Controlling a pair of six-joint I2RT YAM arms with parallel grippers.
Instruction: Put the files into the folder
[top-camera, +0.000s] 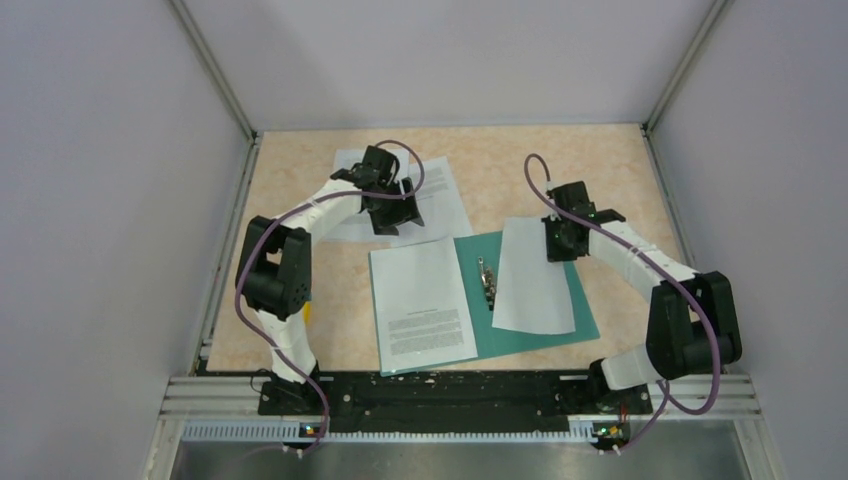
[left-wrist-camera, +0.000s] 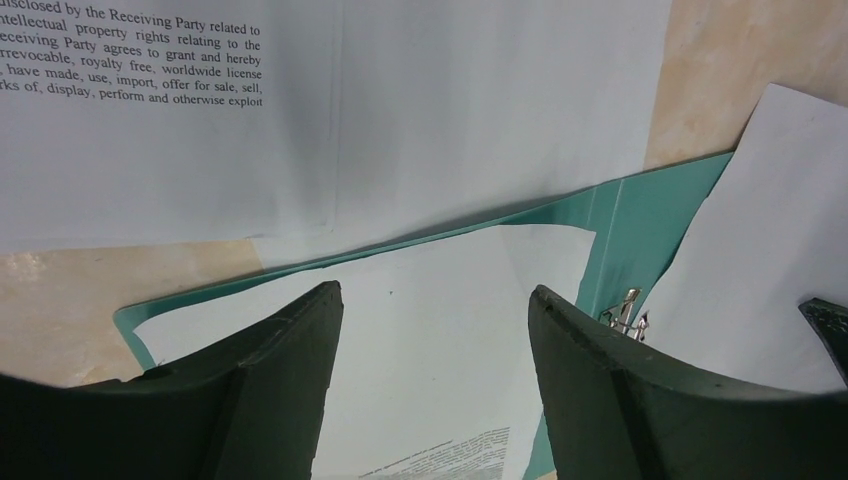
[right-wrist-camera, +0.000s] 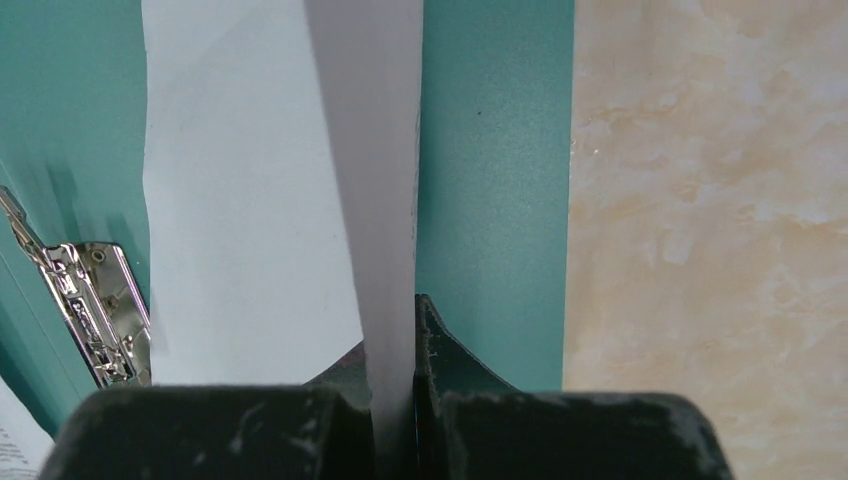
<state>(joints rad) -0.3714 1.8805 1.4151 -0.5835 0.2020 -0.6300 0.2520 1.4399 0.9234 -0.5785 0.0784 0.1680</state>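
Right jaws clamped a blank white paper sheet (right-wrist-camera: 385, 200) over the open teal-green folder (right-wrist-camera: 490, 150) near the table's (top-camera: 600, 170) near edge, while left jaws stood apart above loose printed sheets (left-wrist-camera: 150, 60); laying it flat, clear of the metal fastener (right-wrist-camera: 95, 310), seemed best.

The folder (right-wrist-camera: 495, 150) had a matt teal surface, finely grained, with a glossy chromed metal clip (right-wrist-camera: 95, 310). The files (right-wrist-camera: 250, 200) were smooth matt white paper. The table (right-wrist-camera: 700, 200) looked like smooth, marbled beige laminate. The right fingers (right-wrist-camera: 455, 365) were dark matt plastic, scuffed.
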